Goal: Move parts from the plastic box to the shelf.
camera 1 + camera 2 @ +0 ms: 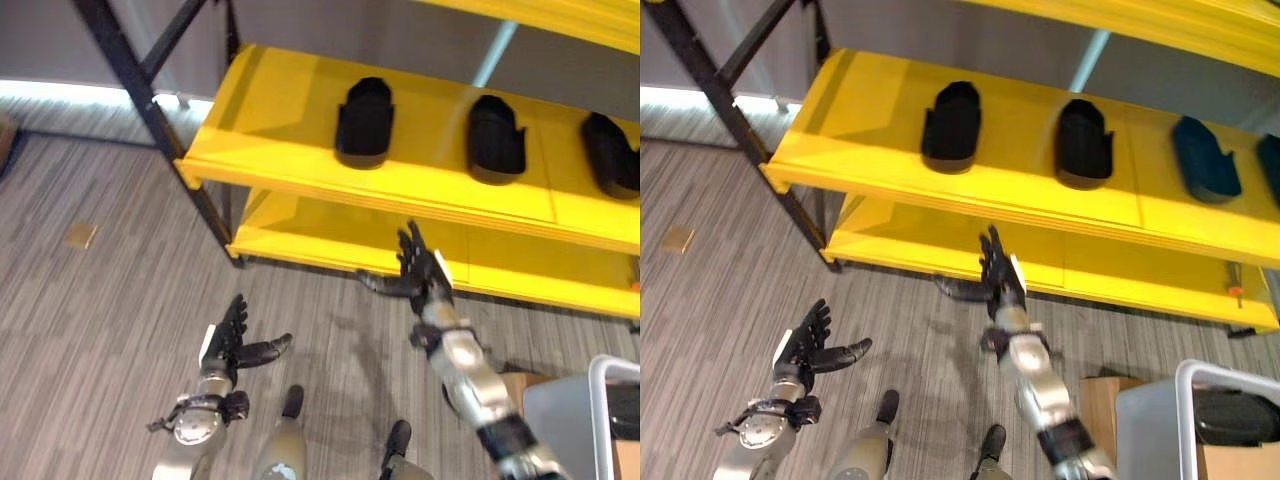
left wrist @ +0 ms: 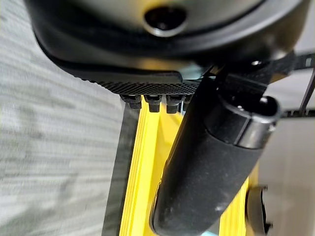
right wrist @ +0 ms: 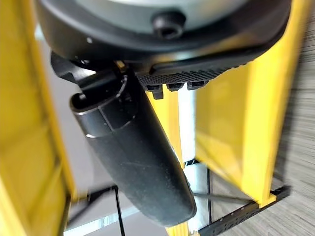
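Note:
A yellow shelf holds a row of black parts, such as one at its left and another beside it. The grey plastic box stands at the lower right with a black part inside. My right hand is raised in front of the lower shelf board, open and empty, and its thumb sticks out straight. My left hand hangs low over the floor, open and empty, with its thumb extended.
Black diagonal struts of the shelf frame stand at the left. A cardboard box sits beside the plastic box. A small brown tag lies on the grey striped floor at the left.

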Tool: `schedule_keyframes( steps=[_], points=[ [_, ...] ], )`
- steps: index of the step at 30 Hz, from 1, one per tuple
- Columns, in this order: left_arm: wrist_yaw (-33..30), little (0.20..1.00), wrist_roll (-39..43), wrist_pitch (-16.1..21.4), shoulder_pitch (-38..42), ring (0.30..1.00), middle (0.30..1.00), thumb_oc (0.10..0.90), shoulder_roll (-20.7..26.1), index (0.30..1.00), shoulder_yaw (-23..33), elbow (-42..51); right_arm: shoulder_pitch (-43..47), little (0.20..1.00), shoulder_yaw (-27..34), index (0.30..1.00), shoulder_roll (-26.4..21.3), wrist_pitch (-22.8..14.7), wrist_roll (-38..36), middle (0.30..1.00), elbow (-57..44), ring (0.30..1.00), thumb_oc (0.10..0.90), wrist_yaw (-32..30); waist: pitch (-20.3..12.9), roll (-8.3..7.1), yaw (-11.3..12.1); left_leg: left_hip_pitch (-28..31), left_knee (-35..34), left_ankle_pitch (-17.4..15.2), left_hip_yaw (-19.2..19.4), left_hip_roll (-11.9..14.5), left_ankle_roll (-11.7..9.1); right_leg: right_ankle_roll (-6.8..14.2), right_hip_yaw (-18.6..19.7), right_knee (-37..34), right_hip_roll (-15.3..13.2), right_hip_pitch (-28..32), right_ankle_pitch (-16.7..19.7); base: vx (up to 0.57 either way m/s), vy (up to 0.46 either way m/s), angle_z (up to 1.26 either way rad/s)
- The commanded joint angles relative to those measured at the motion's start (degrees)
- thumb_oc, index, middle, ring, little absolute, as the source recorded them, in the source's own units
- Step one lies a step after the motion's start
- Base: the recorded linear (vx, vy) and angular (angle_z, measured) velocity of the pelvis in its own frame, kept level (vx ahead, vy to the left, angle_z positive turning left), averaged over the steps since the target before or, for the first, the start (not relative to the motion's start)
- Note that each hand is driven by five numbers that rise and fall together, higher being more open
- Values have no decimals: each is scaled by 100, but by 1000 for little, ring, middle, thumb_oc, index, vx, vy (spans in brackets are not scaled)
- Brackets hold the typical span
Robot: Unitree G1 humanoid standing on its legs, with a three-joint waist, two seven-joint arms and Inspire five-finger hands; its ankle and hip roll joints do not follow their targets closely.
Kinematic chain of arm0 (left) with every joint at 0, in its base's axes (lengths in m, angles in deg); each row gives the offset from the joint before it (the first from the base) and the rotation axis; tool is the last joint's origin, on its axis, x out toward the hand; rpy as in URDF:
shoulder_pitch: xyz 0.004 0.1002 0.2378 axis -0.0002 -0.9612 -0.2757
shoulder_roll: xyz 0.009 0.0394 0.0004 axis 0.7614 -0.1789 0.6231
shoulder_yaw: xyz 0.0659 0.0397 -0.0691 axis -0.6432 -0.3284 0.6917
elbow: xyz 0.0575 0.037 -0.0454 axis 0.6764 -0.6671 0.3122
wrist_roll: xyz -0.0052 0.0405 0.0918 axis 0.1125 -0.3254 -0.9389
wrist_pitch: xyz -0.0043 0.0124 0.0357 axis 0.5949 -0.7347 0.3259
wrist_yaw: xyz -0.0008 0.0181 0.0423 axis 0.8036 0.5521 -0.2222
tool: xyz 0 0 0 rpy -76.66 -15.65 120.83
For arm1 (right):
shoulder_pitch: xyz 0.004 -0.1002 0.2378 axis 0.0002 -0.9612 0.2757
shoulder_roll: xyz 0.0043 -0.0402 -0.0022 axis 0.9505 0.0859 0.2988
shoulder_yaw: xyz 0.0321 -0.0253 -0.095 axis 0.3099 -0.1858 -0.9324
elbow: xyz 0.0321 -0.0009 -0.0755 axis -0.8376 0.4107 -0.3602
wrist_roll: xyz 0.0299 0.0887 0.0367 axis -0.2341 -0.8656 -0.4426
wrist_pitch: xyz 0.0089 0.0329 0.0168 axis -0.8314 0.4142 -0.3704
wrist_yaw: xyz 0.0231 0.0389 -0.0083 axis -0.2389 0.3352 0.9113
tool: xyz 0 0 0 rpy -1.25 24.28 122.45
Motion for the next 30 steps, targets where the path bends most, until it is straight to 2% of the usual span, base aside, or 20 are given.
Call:
schedule_keyframes(
  steps=[1,2,3,5,12,16,22,30],
  points=[
    [156,1000,-471,445,16,1000,1000,900,108,1000,125,38,476,1000,63,1000,-277,-689,-237,1000,-448,1000,900,731,-721,126,-174,350,-547,-22,106,94,259,193,-206,132,151,503,-178,38,47,-51],
    [156,1000,-472,446,1,1000,1000,900,105,1000,122,41,453,1000,59,1000,-282,-682,-234,1000,-467,1000,900,728,-726,129,-164,367,-559,-21,118,96,260,194,-194,134,151,505,-180,61,94,-30],
    [205,1000,-576,478,-84,1000,1000,900,51,1000,144,28,-21,1000,129,1000,-365,-627,-277,1000,-649,1000,900,881,-771,162,-335,471,-598,-53,217,86,275,207,-35,158,142,506,-177,36,67,-22],
    [217,1000,-649,516,-128,1000,1000,900,20,1000,155,7,-371,1000,175,1000,-429,-612,-240,1000,-767,1000,900,1002,-821,196,-506,573,-614,-103,307,82,293,220,81,190,124,484,-165,37,68,-41],
    [198,1000,-840,594,-37,1000,1000,900,-10,1000,105,-132,-516,1000,228,1000,-449,-632,5,1000,-754,1000,900,931,-951,294,-786,828,-624,-244,582,106,327,248,462,173,93,449,-133,27,38,-31],
    [95,1000,-920,632,84,1000,1000,900,4,1000,131,-143,-337,1000,118,1000,-410,-646,167,1000,-672,1000,900,839,-951,314,-820,879,-586,-317,678,72,366,283,601,144,47,415,-48,4,42,-21],
    [-66,1000,-1024,725,223,1000,1000,900,55,1000,256,-47,-127,1000,-119,1000,-245,-620,34,1000,-595,1000,900,843,-861,292,-809,870,-524,-422,843,-122,477,459,906,146,-140,232,302,-23,75,-18],
    [-185,1000,-1250,784,392,1000,1000,900,114,1000,270,26,-90,1000,-128,1000,-220,-594,209,1000,-597,1000,900,816,-738,177,-738,855,-398,-619,812,-465,686,559,1017,441,-465,98,623,-10,107,4]
  ],
)
